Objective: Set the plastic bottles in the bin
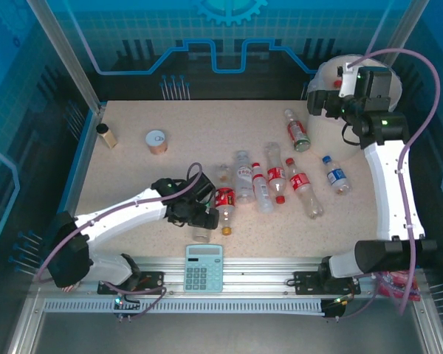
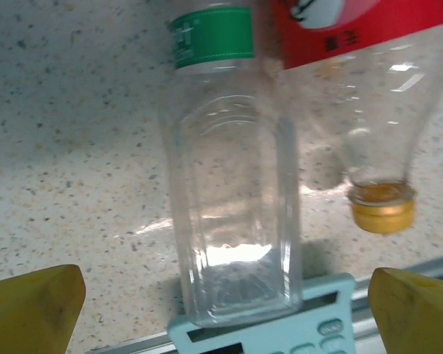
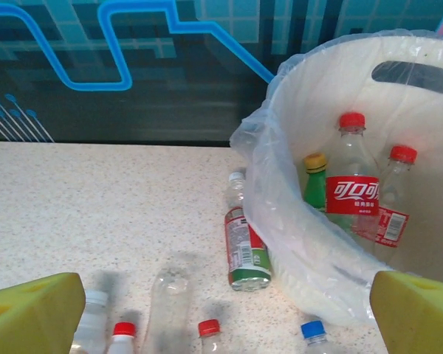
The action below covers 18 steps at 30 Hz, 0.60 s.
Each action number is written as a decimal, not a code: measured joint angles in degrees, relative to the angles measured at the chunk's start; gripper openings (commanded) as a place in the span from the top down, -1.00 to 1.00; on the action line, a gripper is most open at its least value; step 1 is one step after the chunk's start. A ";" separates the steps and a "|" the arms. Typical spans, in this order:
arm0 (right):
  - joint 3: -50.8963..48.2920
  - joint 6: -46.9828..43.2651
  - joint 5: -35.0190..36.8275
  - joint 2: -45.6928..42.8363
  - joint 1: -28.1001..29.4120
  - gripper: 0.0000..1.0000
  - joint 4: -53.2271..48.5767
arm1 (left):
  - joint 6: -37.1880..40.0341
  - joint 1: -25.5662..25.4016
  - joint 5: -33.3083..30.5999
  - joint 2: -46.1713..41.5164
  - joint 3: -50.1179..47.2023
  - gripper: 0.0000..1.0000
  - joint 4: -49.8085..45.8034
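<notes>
Both jaws stand released and empty, and I fear the left pair, closing on the green-labelled bottle (image 2: 232,199), may squeeze it sideways against the yellow-capped bottle (image 2: 376,125) just beside.

The plastic bottles (image 2: 232,221) look clear and glossy, the tabletop (image 2: 74,147) matt and speckled like stone, the bin (image 3: 439,199) smooth cream plastic under a crinkled transparent film liner (image 3: 280,214).
</notes>
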 measured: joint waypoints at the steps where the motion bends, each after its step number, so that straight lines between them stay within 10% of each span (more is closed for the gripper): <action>1: -0.31 0.24 -0.20 -0.57 0.00 -0.99 0.04 | -0.44 -0.04 -0.61 0.79 0.02 -0.99 -0.15; 18: -3.87 1.11 -2.34 -2.36 -0.02 -0.99 1.31 | -3.08 -2.40 0.22 10.29 -1.86 -0.99 5.20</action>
